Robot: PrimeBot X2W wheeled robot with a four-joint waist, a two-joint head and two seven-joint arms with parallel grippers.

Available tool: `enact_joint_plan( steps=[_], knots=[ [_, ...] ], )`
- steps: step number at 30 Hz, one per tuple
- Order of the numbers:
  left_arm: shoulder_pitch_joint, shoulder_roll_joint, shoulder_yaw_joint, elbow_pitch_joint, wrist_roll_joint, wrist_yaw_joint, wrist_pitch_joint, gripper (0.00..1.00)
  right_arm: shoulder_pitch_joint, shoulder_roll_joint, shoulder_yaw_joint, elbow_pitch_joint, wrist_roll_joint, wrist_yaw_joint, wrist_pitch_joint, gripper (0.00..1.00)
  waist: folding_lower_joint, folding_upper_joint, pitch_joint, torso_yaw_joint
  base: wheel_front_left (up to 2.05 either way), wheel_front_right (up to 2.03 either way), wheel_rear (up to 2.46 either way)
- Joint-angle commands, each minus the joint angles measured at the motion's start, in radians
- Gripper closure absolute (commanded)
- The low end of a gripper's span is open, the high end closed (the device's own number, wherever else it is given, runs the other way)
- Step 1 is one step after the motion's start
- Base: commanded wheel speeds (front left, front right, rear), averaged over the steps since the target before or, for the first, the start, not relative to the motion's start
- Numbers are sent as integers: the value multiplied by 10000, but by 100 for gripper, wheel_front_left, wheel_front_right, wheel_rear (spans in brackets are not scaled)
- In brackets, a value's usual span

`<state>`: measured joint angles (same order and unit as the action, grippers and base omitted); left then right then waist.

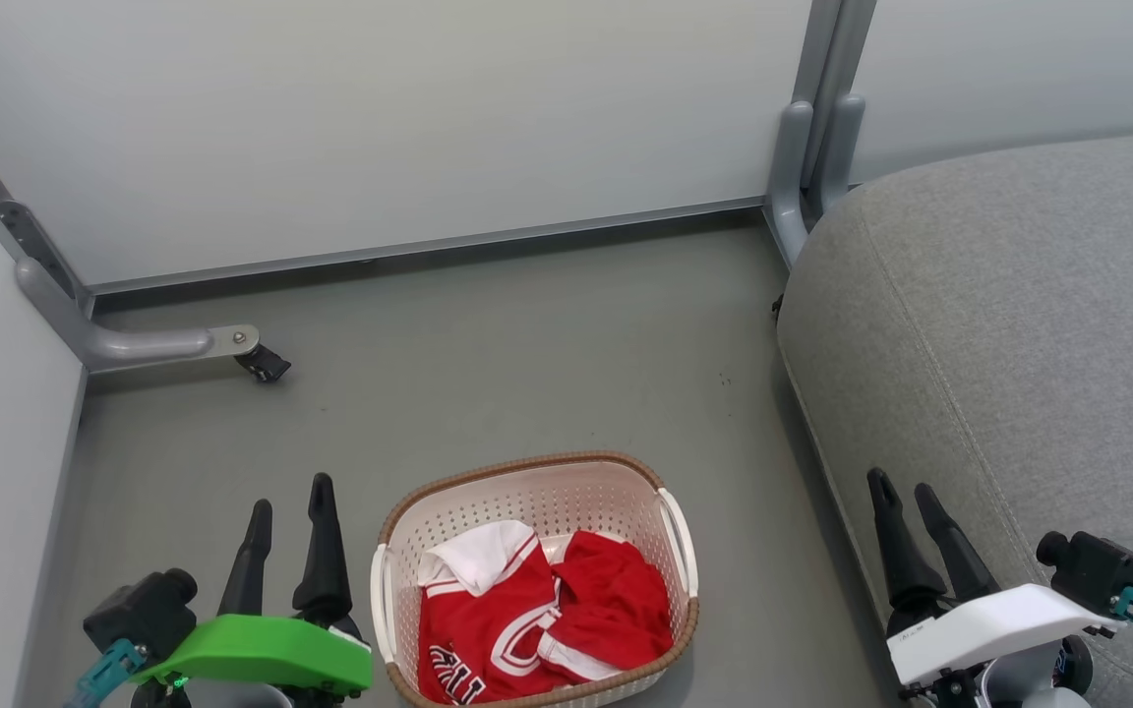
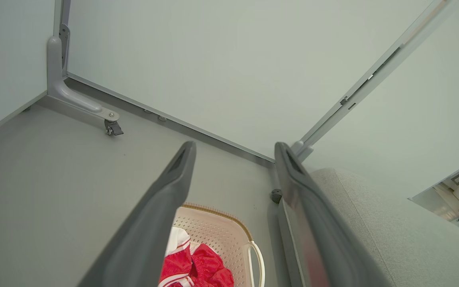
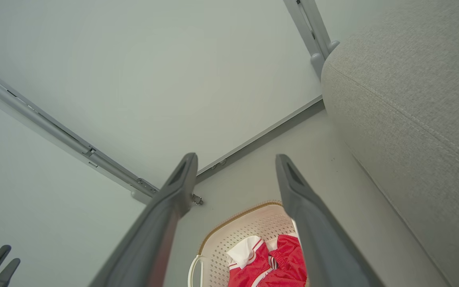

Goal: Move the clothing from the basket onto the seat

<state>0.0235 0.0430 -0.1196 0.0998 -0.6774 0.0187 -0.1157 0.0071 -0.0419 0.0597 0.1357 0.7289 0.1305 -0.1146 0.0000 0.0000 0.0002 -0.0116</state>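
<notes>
Two open, empty grippers for you to log. Left gripper [image 1: 291, 494]: fingers point away from the robot, just beside the basket [image 1: 527, 497]. It is oval, perforated cream plastic with handles left and right, and holds crumpled red clothing [image 1: 527, 619]. Grey woven seat [image 1: 1019, 315], rounded edge; right gripper [image 1: 901, 483] over that edge.

I'm seeing red clothing [image 1: 537, 619] with white trim, cream basket [image 1: 537, 501] rimmed brown, grey seat [image 1: 1019, 315].
</notes>
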Motion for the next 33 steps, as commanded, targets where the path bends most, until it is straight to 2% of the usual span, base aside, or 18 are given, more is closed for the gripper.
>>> enact_joint_plan(
  steps=[1, 12, 33],
  knots=[
    [23, 69, -74, -164, 364, 64, -97, 0, 26, -62, 50, -168, -333, 3, -103, 0, 0, 0, -6, 1, 0, 0, 0],
    [249, 78, -459, -392, 1813, 310, -394, 0, 232, -71, 194, -231, -1589, 3, -402, 0, 0, 0, -75, -5, 0, 0, 0],
    [668, 87, -918, -425, 3689, 589, -887, 0, 620, -88, 443, -451, -3576, 3, -903, 0, 0, 0, -122, -15, 0, 0, 0]
  ],
)
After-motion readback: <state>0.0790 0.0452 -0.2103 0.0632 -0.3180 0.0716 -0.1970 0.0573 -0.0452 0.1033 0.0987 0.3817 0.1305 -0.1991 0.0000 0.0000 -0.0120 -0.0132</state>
